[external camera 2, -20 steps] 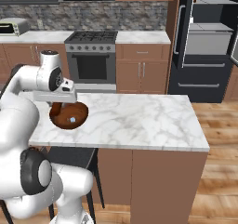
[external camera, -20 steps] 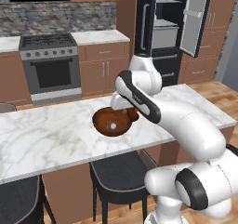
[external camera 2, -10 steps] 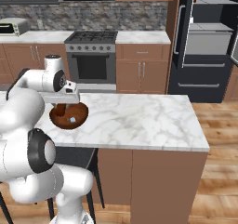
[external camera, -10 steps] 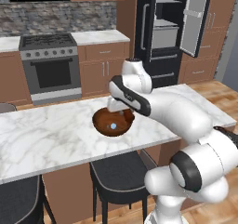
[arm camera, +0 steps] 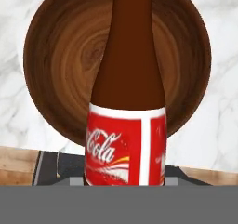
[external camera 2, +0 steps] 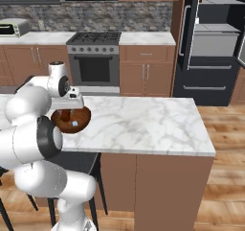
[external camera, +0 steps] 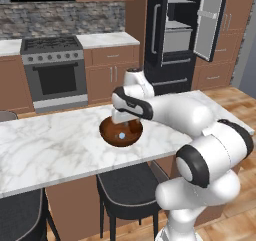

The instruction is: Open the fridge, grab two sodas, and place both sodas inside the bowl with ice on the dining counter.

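One soda bottle (arm camera: pixel 128 102) hangs over the wooden bowl (external camera: pixel 121 133) as the white arm reaches across the marble dining table (external camera: pixel 60 145). Seen from the left, the stove (external camera: pixel 53 70) stands against the far wall, the bowl sits near the middle of the table, and the black fridge (external camera: pixel 165 40) stands at the right with one door swung open, its pale shelves bare of bottles as far as can be made out. The hand (external camera: pixel 121 119) is poised right above the bowl, clenched on the red-labelled bottle, whose neck points down toward the reddish-brown hollow in the hand view. A small pale lump, perhaps ice, lies at the bowl's bottom in the left base view; from this distance it is hard to be sure. From the right side, the bowl (external camera 2: pixel 72 120) rests near the table's left end with the hand (external camera 2: pixel 71 111) just over it.

By the look of things, the fridge is open and a soda fetched; the bottle is not yet let go. No other bottle can be seen inside the bowl, so a further fetch seems to remain.
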{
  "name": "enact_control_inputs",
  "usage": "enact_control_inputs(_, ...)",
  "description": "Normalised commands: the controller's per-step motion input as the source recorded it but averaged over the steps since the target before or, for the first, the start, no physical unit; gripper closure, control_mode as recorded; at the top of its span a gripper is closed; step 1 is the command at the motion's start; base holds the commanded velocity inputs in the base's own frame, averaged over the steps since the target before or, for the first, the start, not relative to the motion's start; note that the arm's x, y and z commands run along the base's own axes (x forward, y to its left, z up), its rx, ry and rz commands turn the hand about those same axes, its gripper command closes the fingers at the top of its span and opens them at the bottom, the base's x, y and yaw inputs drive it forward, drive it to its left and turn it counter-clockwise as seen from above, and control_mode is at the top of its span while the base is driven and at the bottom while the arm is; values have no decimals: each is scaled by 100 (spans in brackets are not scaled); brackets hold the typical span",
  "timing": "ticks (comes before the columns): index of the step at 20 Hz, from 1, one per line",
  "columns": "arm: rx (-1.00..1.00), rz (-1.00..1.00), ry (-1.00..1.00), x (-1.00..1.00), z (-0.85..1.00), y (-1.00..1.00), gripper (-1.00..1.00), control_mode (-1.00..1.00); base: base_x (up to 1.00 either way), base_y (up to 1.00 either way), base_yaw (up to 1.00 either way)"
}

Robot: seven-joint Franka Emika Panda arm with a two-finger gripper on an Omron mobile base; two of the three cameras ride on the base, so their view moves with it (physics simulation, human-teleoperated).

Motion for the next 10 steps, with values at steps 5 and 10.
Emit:
enact_control_inputs(5, -5, 0, 6, 35, -31, 15, 100, -100, 0, 0, 0)
enact_control_inputs(10, -6, 0, 8, 30, -30, 14, 100, -100, 0, 0, 0)
